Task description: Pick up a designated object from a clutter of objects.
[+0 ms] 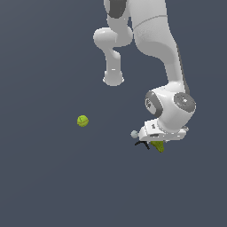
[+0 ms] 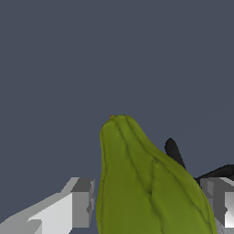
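Black pronged item (image 2: 176, 153) lies just beyond the right finger; only the olive-green pear (image 2: 146, 187) is between the tool's fingers (image 2: 82, 203).

Flat, even sim lighting in both views; no glare, no hotspots. Bench (image 1: 44, 186) renders as uniform slate blue-grey with no visible cast shadows under the yellow-green ball (image 1: 82, 120) or anything else. White arm (image 1: 155, 40) shows soft shading: brighter on upper surfaces, greyer undersides, so light reads as coming from above. Wrist view: olive-green pear shape (image 2: 146, 183) is sharp, surface ridges visible, slightly darker along its edges. Hand (image 2: 151, 205) fingers (image 2: 82, 201) show hard, blocky polygon edges. No motion blur, no defocus, no lens distortion at the edges. Low resolution, mild aliasing on outlines.
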Action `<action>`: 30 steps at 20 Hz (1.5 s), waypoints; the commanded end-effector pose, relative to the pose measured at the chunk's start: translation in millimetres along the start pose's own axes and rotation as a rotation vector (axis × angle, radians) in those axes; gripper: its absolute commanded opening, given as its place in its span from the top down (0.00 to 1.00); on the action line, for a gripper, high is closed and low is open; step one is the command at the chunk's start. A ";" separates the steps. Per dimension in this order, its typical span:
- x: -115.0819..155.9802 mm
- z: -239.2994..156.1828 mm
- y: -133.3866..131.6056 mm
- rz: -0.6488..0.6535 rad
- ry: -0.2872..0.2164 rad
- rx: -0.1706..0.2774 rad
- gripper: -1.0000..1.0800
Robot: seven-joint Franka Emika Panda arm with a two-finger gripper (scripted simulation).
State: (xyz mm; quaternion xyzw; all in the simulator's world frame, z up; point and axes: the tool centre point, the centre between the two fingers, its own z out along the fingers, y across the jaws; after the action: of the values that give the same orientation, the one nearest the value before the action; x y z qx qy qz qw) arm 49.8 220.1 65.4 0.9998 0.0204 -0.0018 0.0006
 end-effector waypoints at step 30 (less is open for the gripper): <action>-116.2 -220.6 157.1 0.001 0.003 0.004 1.00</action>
State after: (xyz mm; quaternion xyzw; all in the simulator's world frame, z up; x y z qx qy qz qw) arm -53.0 67.6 273.0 0.9998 0.0198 -0.0011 -0.0011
